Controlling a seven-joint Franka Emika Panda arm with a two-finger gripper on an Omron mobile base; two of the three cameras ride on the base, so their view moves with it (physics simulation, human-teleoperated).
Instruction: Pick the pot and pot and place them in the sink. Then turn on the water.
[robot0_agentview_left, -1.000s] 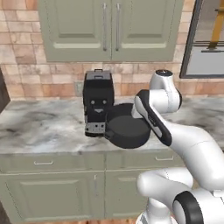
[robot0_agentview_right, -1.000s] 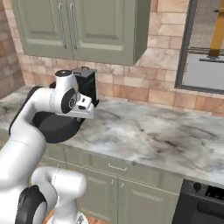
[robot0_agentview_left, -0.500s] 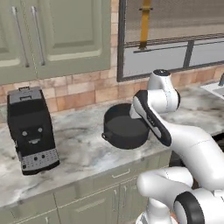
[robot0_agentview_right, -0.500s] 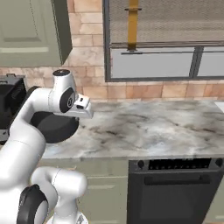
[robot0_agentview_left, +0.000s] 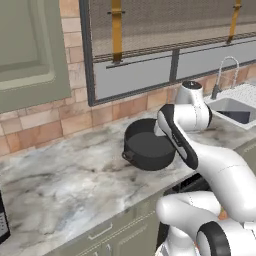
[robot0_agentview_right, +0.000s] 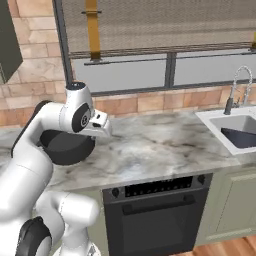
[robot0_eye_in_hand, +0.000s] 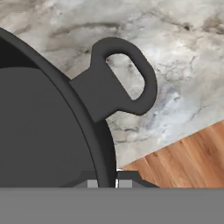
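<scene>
Pot: the wide round matte black pot (robot0_agentview_left: 148, 147) is held up over the grey marbled stone desk (robot0_agentview_left: 65, 185), near the desk's front edge. It has no lid and nothing shows inside it.
Pot from the other side: in the right base view the same black pot (robot0_agentview_right: 65, 146) sits just behind the white arm, near the desk's left end.
Pot handle: a small black loop handle (robot0_eye_in_hand: 118, 83) sticks out from the pot's rim. In the hand view the desk shows through the hole in it.
Jaws: the robot's small dark two-finger gripper (robot0_eye_in_hand: 107, 183) has its jaws shut tight on the thin rim of the black pot. One finger is on the inside of the wall and one on the outside.
Where the pot lies to the jaws: the rim runs right between the jaws. The loop handle is just beside them, a little further along the rim. The pot's big dark inside lies to one side of the jaws.
Sink: the white square sink (robot0_agentview_left: 231, 106) is set in the desk's far right end, well apart from the pot. In the right base view the sink (robot0_agentview_right: 235, 131) is at the right edge.
Tap: a tall bent shiny metal tap (robot0_agentview_left: 223, 73) stands at the back of the sink.
Floor: brown wooden floor (robot0_eye_in_hand: 179, 157) shows past the desk's front edge.
</scene>
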